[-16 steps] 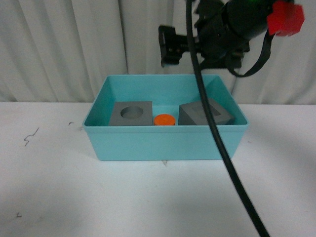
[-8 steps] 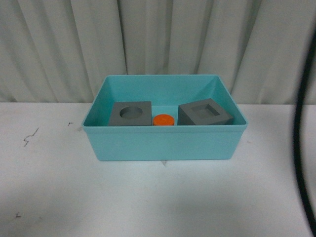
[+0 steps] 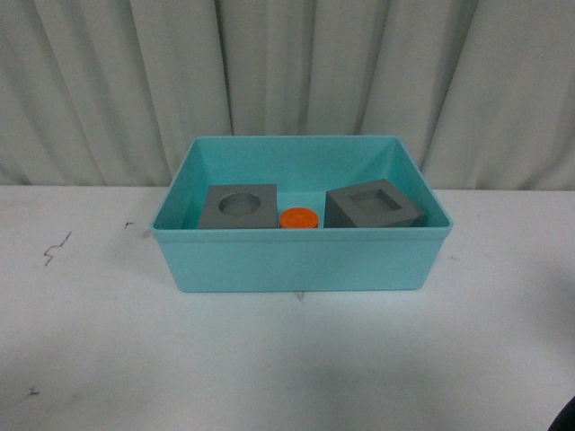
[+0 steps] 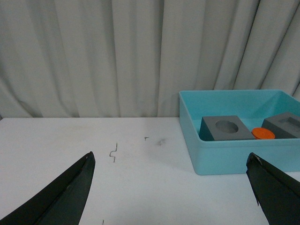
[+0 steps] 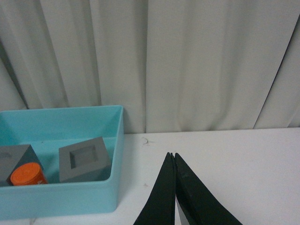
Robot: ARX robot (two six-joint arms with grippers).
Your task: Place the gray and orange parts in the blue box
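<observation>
The turquoise blue box [image 3: 301, 260] stands mid-table in the front view. Inside it lie a gray cube with a round recess [image 3: 238, 206], a small orange cylinder [image 3: 298, 218] and a gray cube with a square recess [image 3: 373, 206]. All three also show in the left wrist view: round-recess cube [image 4: 226, 128], orange cylinder [image 4: 263, 133], square-recess cube [image 4: 284, 125], box [image 4: 220, 159]. My left gripper [image 4: 171, 157] is open over bare table, to the left of the box. My right gripper [image 5: 172, 154] is shut and empty, to the right of the box [image 5: 75, 199]. Neither gripper shows in the front view.
A pale curtain [image 3: 287, 81] hangs behind the white table [image 3: 108, 359]. Small dark marks [image 3: 56, 249] lie on the table left of the box. A dark shape sits at the bottom right corner [image 3: 566, 417] of the front view.
A dark arm with a red part above the box's back has left the front view, and its black cable has swept off to the right. The parts and box have not moved.
</observation>
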